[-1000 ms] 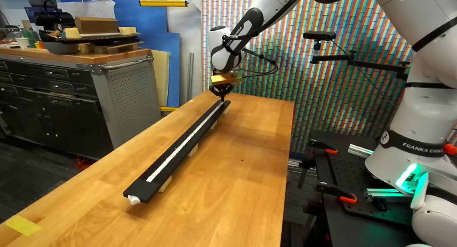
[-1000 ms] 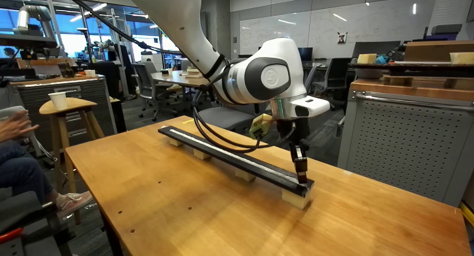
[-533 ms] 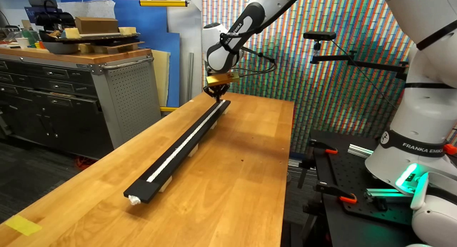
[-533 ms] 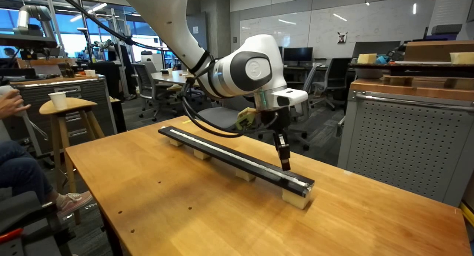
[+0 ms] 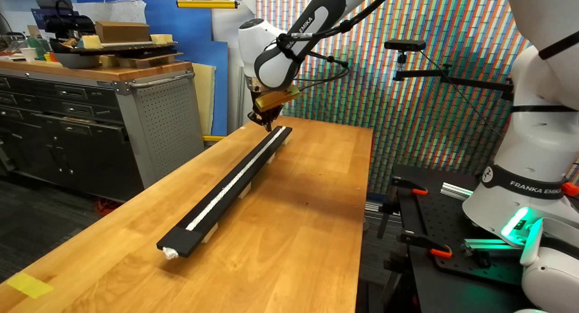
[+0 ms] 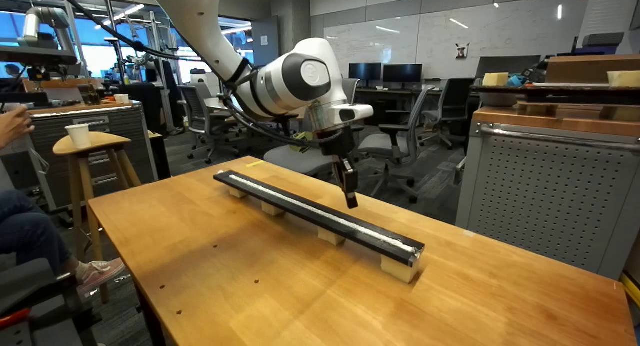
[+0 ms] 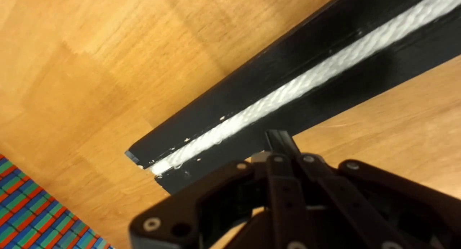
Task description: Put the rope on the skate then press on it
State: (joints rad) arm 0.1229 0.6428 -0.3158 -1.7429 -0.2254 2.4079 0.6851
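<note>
The rope, a cream-white cord, lies straight along the groove of the skate, a long black rail. In an exterior view the rope runs nearly the full length of the skate. The wrist view shows the rope seated in the groove of the skate up to its end. A white bunched end sticks out at the opposite end. My gripper is shut and empty, raised above the skate's far side. The fingertips also show in the wrist view and in an exterior view.
Several wooden blocks hold the skate above the wooden table. A grey tool cabinet stands beyond the table's edge. A person's hand shows at the side. Orange-tipped clamps sit by the robot base.
My gripper has lifted off the rope at the skate's end. It has moved up, back along the skate and toward its far side, and has turned. The rope and skate have stayed put.
</note>
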